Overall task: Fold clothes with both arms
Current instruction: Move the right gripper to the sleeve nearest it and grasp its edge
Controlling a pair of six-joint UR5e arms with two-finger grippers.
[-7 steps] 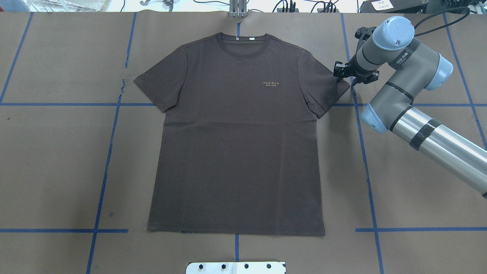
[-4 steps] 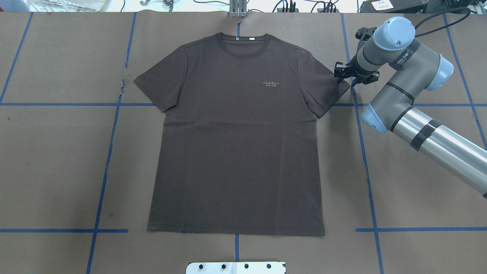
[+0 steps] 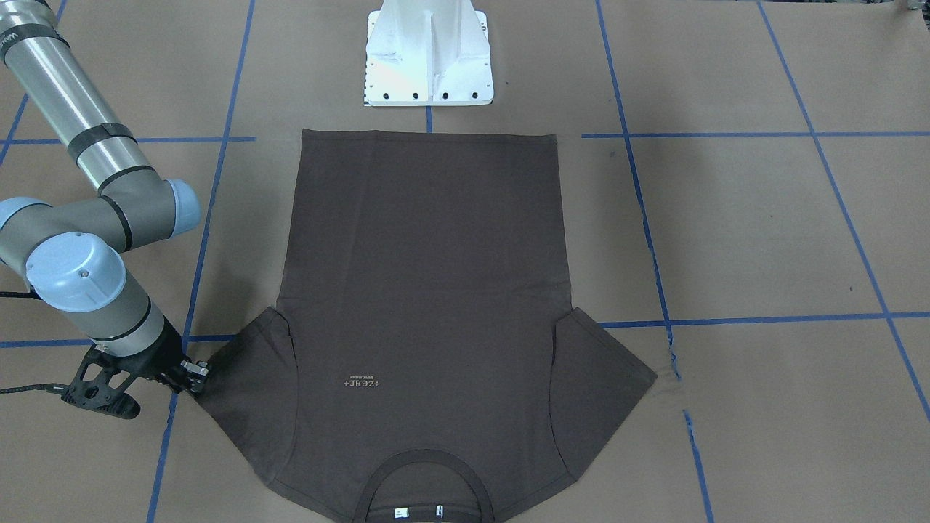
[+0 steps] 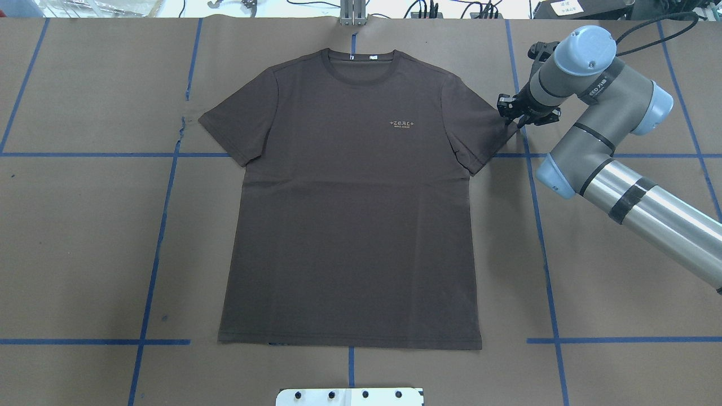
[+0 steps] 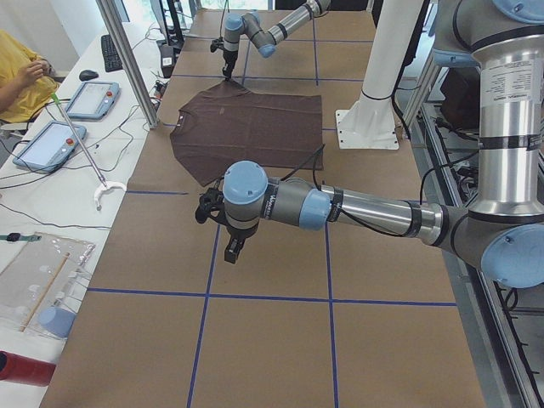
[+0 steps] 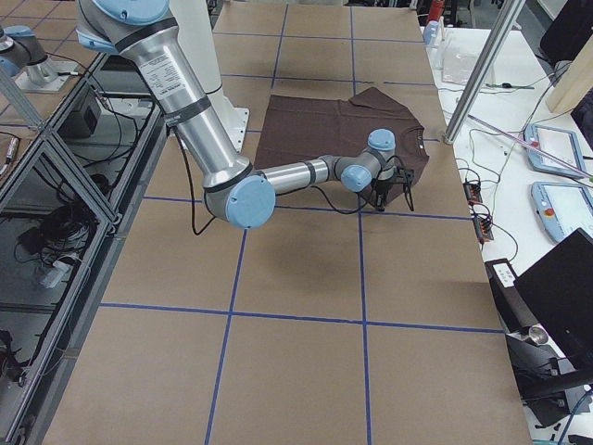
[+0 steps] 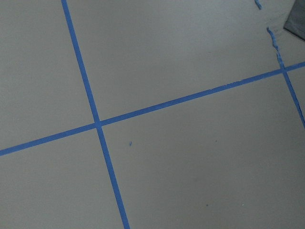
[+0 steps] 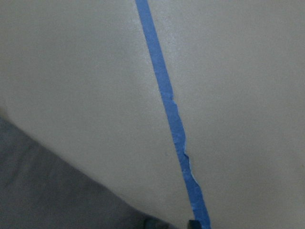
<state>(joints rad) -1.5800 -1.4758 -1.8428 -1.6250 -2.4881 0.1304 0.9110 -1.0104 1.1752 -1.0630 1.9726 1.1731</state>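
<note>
The dark brown T-shirt (image 4: 350, 214) lies flat and face up on the brown paper table, collar at the far edge, both sleeves spread. In the front-facing view the T-shirt (image 3: 429, 276) has its collar nearest the camera. My right gripper (image 4: 506, 110) is low at the outer edge of the sleeve on the robot's right, and the front-facing view shows the right gripper (image 3: 195, 374) by that sleeve's tip. Its jaws look slightly apart, with the sleeve's tip between them. The right wrist view shows the sleeve (image 8: 47, 191) beside blue tape. My left gripper (image 5: 232, 251) hovers over bare table short of the other sleeve; I cannot tell its state.
Blue tape lines (image 4: 158, 237) grid the paper. The white base pedestal (image 3: 429, 58) stands at the shirt's hem side. A side table (image 5: 59, 178) with tablets (image 5: 93, 98) and a seated person (image 5: 21, 76) runs along the far edge, with a metal post (image 5: 127, 59).
The right gripper has stayed in place and closed further. The shirt has not moved.
</note>
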